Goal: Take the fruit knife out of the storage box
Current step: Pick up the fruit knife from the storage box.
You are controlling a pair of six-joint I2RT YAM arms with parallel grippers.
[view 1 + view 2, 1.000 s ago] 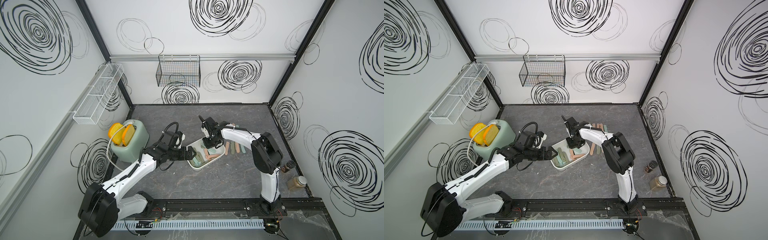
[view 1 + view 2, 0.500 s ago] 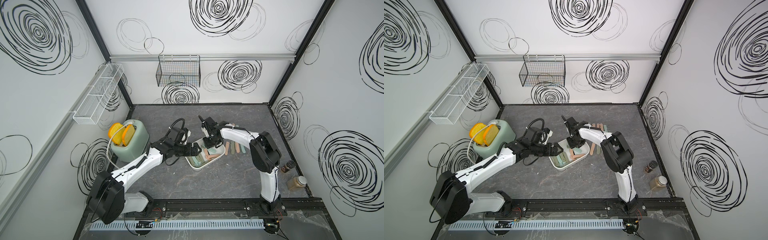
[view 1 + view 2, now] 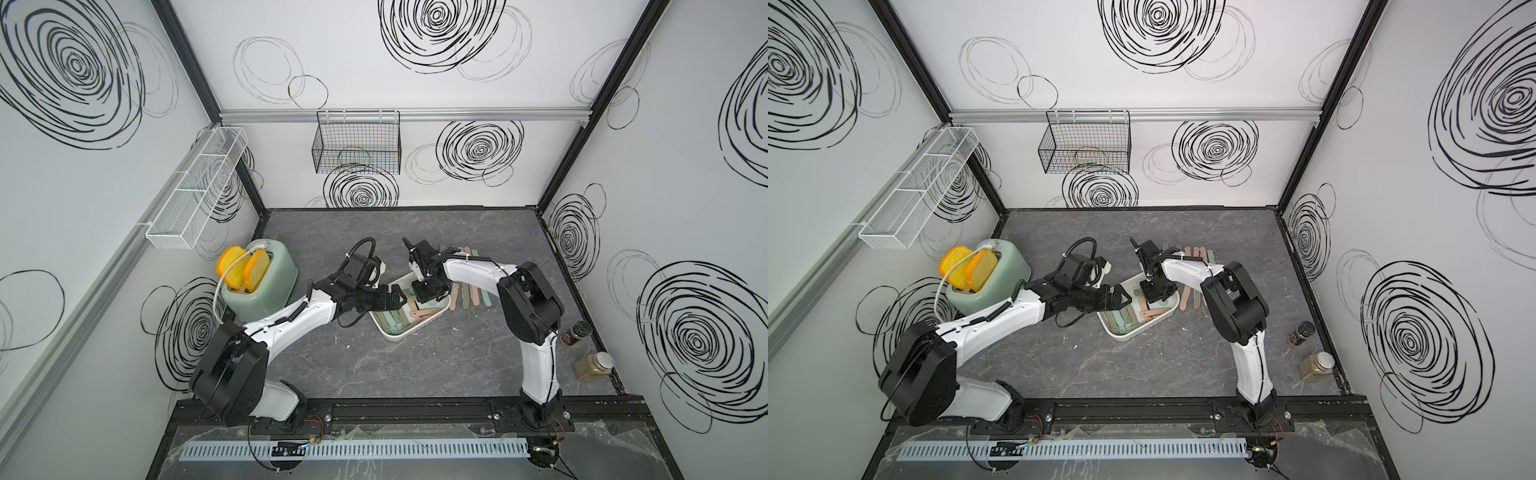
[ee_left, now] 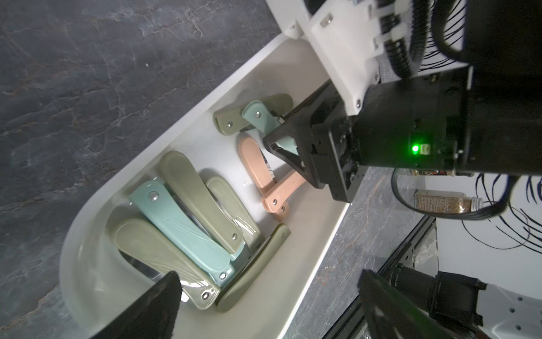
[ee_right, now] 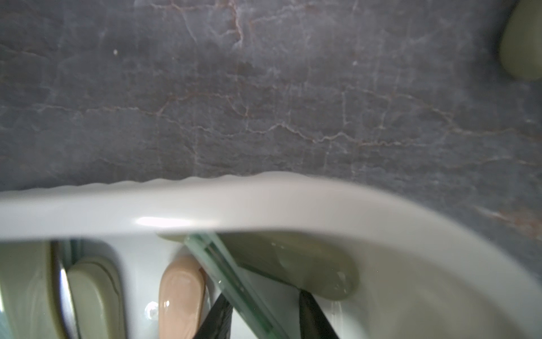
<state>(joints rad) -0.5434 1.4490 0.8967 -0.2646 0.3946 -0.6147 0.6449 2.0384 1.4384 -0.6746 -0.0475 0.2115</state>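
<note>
The storage box point(image 3: 429, 321) sits mid-table. The right gripper point(image 3: 426, 293) reaches into its 12 o'clock end, jaws parted astride a teal folding fruit knife point(image 4: 261, 117) lying inside. The left gripper point(image 3: 395, 300) hovers, spread wide, over the 9 o'clock rim.

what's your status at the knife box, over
Left gripper open, at the storage box. Right gripper down inside, jaws astride a teal fruit knife, not clamped. Knife not out. Olive knife under it, pink knife alongside.

White storage box point(image 4: 199, 132) holds folded green, teal, pink fruit knives point(image 4: 181, 217).
</note>
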